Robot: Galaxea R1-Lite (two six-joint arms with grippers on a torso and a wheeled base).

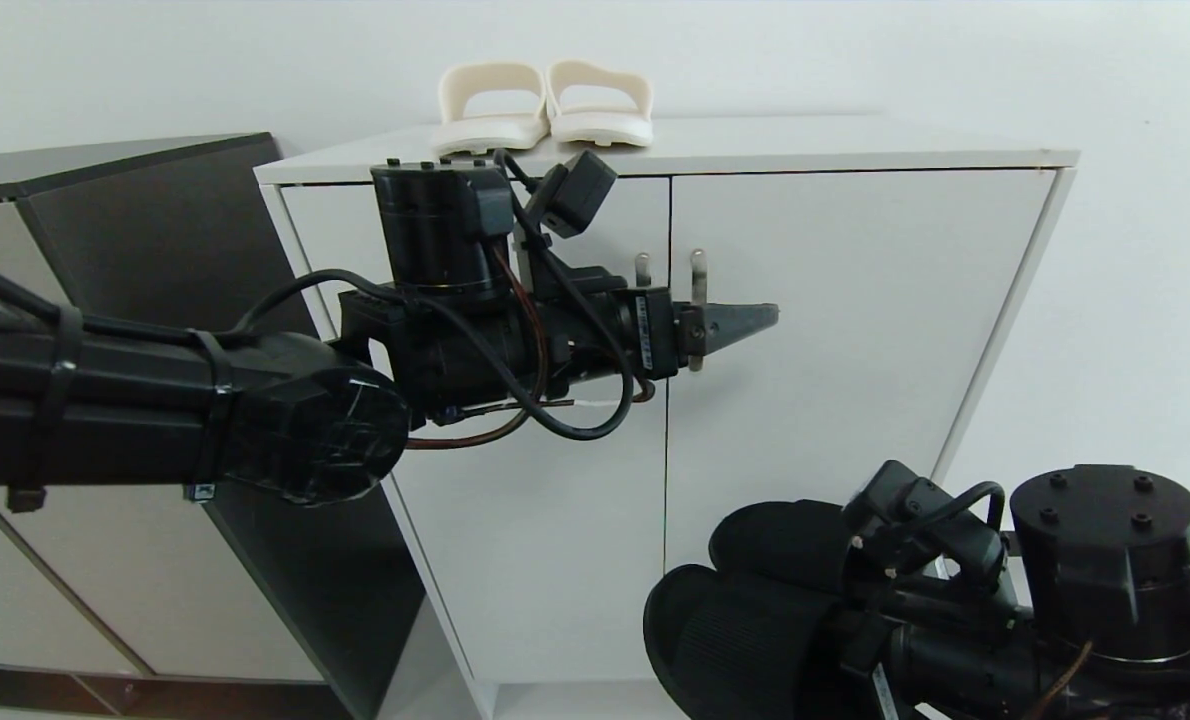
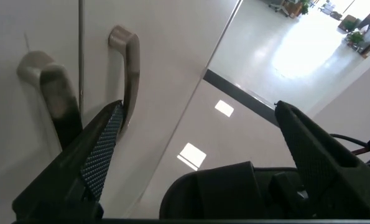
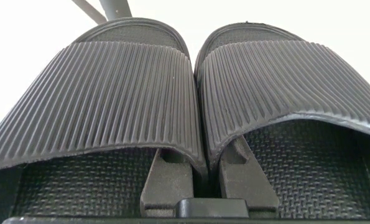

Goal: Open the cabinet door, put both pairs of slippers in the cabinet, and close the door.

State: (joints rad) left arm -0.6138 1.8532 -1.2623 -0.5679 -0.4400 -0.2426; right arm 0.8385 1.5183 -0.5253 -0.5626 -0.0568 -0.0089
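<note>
A white cabinet (image 1: pixel 835 330) stands with both doors closed, and two metal handles (image 1: pixel 697 265) flank the centre seam. My left gripper (image 1: pixel 745 318) is open at handle height. In the left wrist view one finger (image 2: pixel 101 149) lies right beside the right door's handle (image 2: pixel 127 68), which stands just inside the open jaws. A pair of white slippers (image 1: pixel 545 105) rests on the cabinet top. Low at the right, my right gripper (image 3: pixel 204 180) is shut on the pair of black slippers (image 1: pixel 745 600), pinching their inner edges together under the ribbed straps (image 3: pixel 110 93).
A dark grey cabinet (image 1: pixel 155 200) stands against the white cabinet's left side, behind my left arm. A plain white wall (image 1: pixel 1135 300) lies to the right. Glossy floor (image 2: pixel 259 74) extends beyond the cabinet.
</note>
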